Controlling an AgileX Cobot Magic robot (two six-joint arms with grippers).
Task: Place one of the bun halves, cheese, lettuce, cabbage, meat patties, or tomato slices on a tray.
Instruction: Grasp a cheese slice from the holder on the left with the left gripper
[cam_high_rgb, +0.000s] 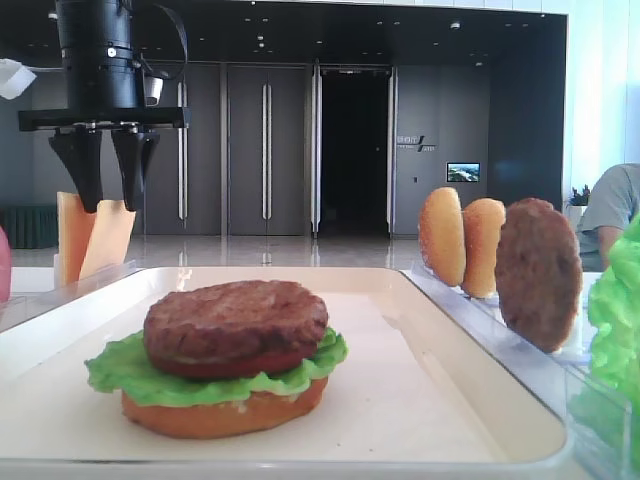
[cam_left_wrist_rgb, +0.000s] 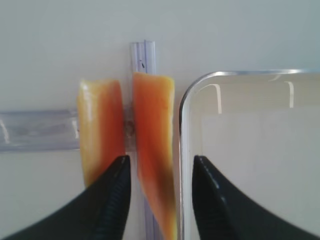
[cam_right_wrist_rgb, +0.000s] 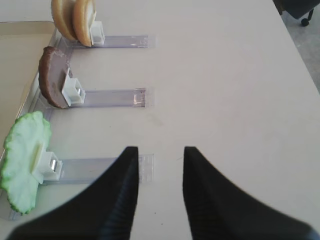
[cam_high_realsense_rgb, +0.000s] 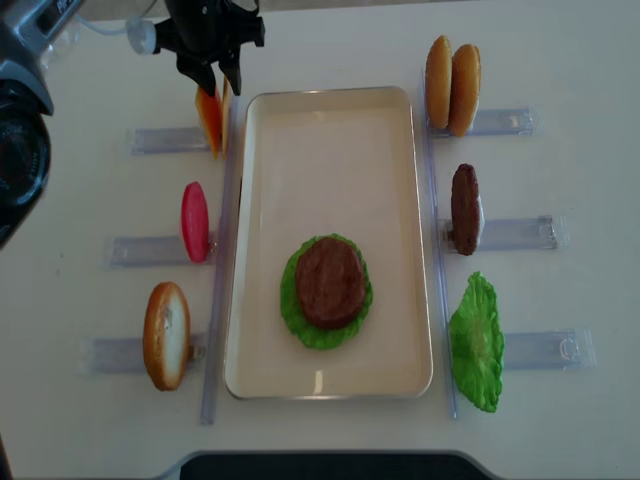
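Cheese slices (cam_left_wrist_rgb: 152, 145) are standing on edge in a clear holder (cam_left_wrist_rgb: 35, 131) just beside the tray's (cam_high_realsense_rgb: 330, 130) far left corner. Left gripper (cam_high_rgb: 104, 170) is hovering above them, jaws parted and holding nothing, one slice lying between the fingertips in the wrist view. On the tray, a patty (cam_high_realsense_rgb: 329, 282) is resting on lettuce (cam_high_rgb: 120, 375) and a bun half (cam_high_rgb: 225, 412). Right gripper (cam_right_wrist_rgb: 160, 165) is hanging open and empty over the table (cam_right_wrist_rgb: 235, 90), near another lettuce leaf (cam_right_wrist_rgb: 22, 160).
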